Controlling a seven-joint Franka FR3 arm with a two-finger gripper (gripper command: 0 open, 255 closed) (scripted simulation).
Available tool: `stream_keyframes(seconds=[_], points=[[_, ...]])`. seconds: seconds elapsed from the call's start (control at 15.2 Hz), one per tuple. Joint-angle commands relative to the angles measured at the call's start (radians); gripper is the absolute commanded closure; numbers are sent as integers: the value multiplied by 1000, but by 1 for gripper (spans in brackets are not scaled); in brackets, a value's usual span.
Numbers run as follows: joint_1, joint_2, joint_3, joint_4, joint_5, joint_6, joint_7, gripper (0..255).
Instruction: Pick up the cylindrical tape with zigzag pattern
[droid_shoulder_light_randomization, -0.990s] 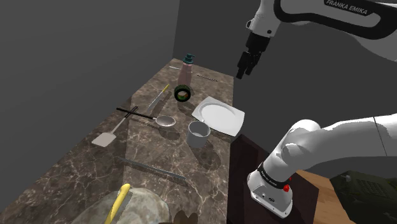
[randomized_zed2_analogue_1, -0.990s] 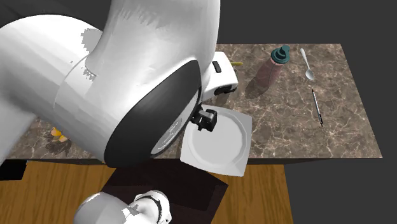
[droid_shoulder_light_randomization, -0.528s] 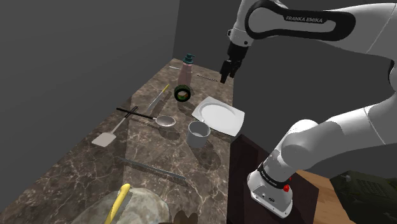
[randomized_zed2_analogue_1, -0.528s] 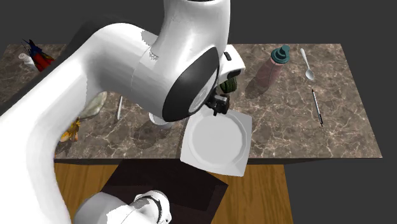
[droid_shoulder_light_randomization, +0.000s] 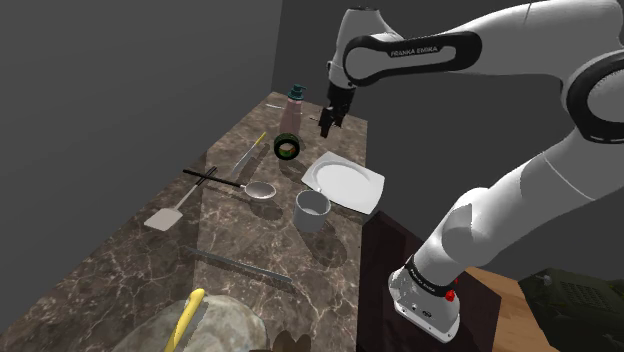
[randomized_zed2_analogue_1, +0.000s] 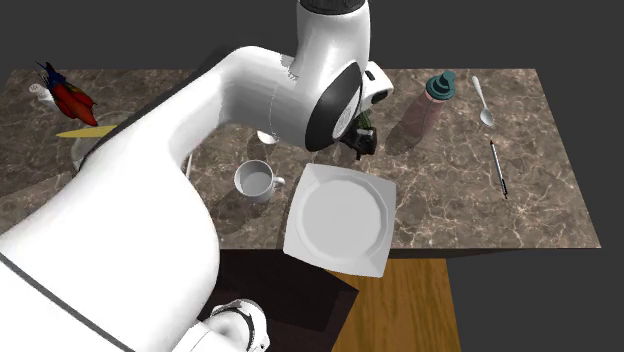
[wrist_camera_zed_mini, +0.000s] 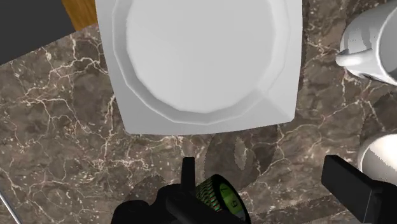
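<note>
My claw (droid_shoulder_light_randomization: 325, 124) hangs open over the stone counter (droid_shoulder_light_randomization: 200, 250), with the green tape (droid_shoulder_light_randomization: 287, 148) near the white plate (droid_shoulder_light_randomization: 343, 184).

Arm (droid_shoulder_light_randomization: 520, 190) rises at the shoulder view's right, then reaches left with the forearm level. Gripper (droid_shoulder_light_randomization: 327, 122) points down, hanging in the air, fingers (wrist_camera_zed_mini: 353, 188) set apart

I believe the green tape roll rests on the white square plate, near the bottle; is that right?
Not quite: the tape roll rests on the marbled counter beside the white square plate, near the bottle, as the shoulder view shows.
</note>
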Motion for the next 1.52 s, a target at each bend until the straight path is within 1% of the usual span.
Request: stream_keyframes(seconds=[0.0, 0.4, 0.73, 1.19, 1.32, 1.39, 1.45], points=[[-1, 70, 5, 28, -23, 50, 1, 0], [-3, 287, 12, 144, -101, 168, 15, 0], [2, 458, 10, 267, -166, 229, 29, 0], [2, 505, 5, 231, -185, 309, 55, 0], [2, 509, 5, 229, -186, 315, 58, 0], [2, 509, 5, 228, -186, 316, 58, 255], [2, 510, 5, 228, -187, 317, 59, 255]])
